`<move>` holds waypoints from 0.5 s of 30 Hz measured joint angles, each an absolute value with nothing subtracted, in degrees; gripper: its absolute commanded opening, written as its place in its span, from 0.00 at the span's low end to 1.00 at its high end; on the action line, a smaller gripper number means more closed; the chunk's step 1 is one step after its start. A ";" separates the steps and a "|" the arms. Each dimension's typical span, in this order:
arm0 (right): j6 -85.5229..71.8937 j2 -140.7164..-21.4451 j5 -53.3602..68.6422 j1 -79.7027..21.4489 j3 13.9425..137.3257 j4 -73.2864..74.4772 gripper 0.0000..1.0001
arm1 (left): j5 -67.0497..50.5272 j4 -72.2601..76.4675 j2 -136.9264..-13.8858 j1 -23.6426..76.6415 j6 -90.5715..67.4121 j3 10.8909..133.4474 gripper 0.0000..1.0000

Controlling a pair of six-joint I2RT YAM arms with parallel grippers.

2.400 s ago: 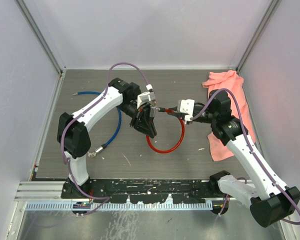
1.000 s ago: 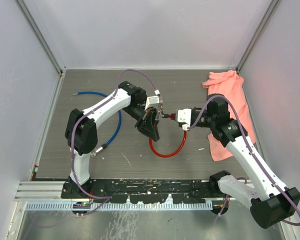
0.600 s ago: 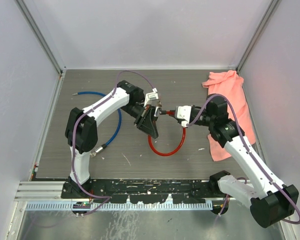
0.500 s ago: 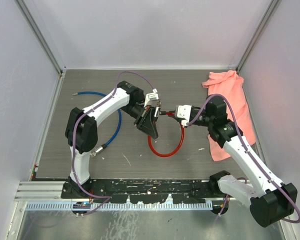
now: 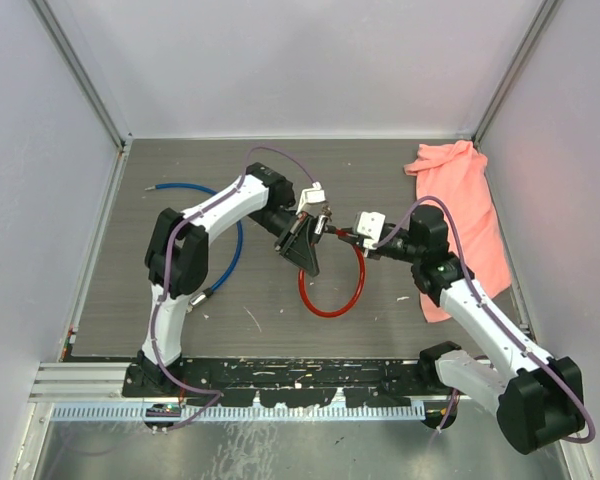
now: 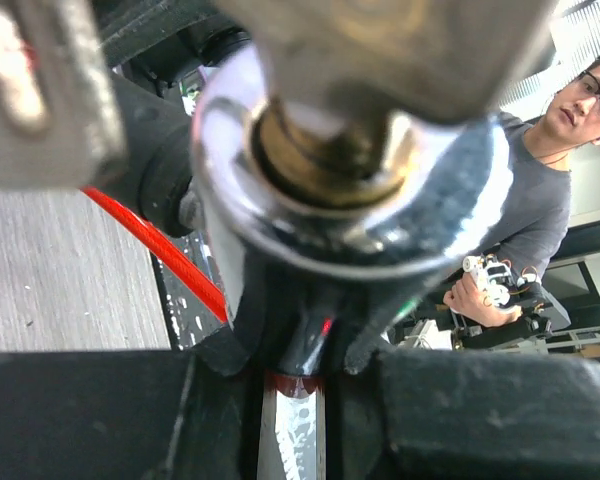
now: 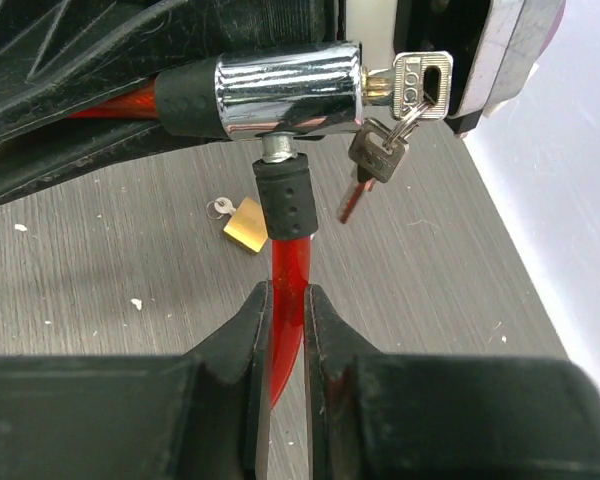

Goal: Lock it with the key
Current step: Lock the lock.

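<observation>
The lock is a red cable loop (image 5: pixel 330 290) ending in a chrome cylinder (image 7: pixel 290 95). A key (image 7: pixel 412 85) sits in the cylinder's end, and a second key (image 7: pixel 377 155) hangs from its ring. My left gripper (image 6: pixel 298 385) is shut on the black sleeve beside the cylinder (image 6: pixel 350 190). My right gripper (image 7: pixel 288 300) is shut on the red cable (image 7: pixel 288 270) just below its black ferrule (image 7: pixel 285 195). The ferrule's metal pin meets the cylinder's side hole. In the top view both grippers, left (image 5: pixel 305 240) and right (image 5: pixel 346 234), meet above the table's middle.
A small brass padlock (image 7: pixel 245 225) lies on the table beyond the ferrule. A blue cable (image 5: pixel 230 235) curves on the left and a pink cloth (image 5: pixel 460 200) lies along the right wall. A person appears outside the cell in the left wrist view.
Both arms have come down a little, the left arm's elbow swinging right. The grips on the lock have stayed shut.
</observation>
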State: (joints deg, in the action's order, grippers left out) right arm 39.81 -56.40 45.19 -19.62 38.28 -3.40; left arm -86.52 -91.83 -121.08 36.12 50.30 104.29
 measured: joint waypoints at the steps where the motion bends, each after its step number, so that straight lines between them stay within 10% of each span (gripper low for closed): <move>1: 39.13 -56.40 44.88 -19.53 37.41 -4.38 0.01 | -86.11 -91.83 -121.67 36.03 50.28 104.71 0.17; 15: 32.16 -57.71 44.84 -19.09 33.61 -14.68 0.01 | -85.49 -91.83 -123.98 35.48 51.83 108.22 0.37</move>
State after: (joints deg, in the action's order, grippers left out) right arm 32.16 -57.71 44.84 -19.09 33.61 -14.68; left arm -85.49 -91.83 -123.98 35.48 51.83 108.22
